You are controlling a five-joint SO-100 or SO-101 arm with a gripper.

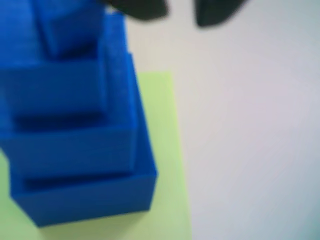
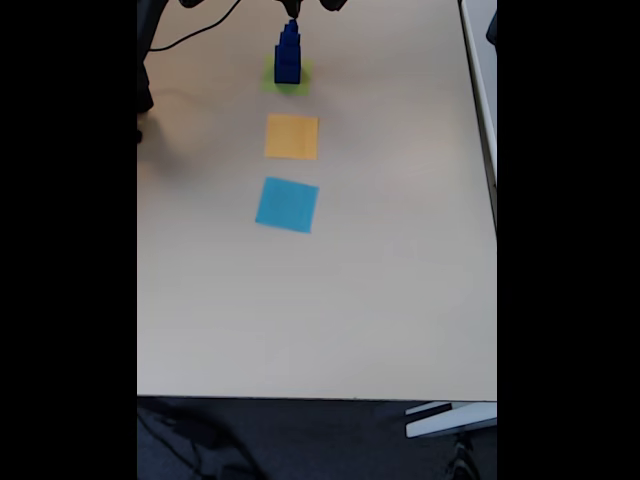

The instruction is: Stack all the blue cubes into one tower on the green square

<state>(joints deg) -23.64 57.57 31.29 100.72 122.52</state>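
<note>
1. The room was plain: a pale beige table (image 2: 320,300) under even light, its near edge giving way to a dark floor, with a black cable (image 2: 200,30) trailing across the far left corner in the fixed view.
2. Down the table's middle lay three paper squares in a line: the light-blue square (image 2: 287,204) nearest, the orange square (image 2: 292,136) beyond it, and the green square (image 2: 288,78) farthest.
3. On the green square stood the tower (image 2: 288,55) of blue cubes (image 1: 75,135), four tiers visible in the wrist view, largest at the bottom, narrowing upward, each set a little off-centre from the one beneath. No loose cube lay on the table in the fixed view, so the stacking looked finished or nearly so.
4. Right of the top tier, at the upper edge of the wrist view, sat the gripper (image 1: 180,12), two dark fingertips with bare table showing between them: parted, holding nothing, just beside the top of the tower.
5. I judged the cubes rigid, light plastic with smooth faces: easy to pinch on opposite flat sides, but easy to nudge too. The stepped pile would topple at a sideways knock, so any withdrawal wanted to go straight up.
6. To the right, the table was bare to its pale edge.
</note>
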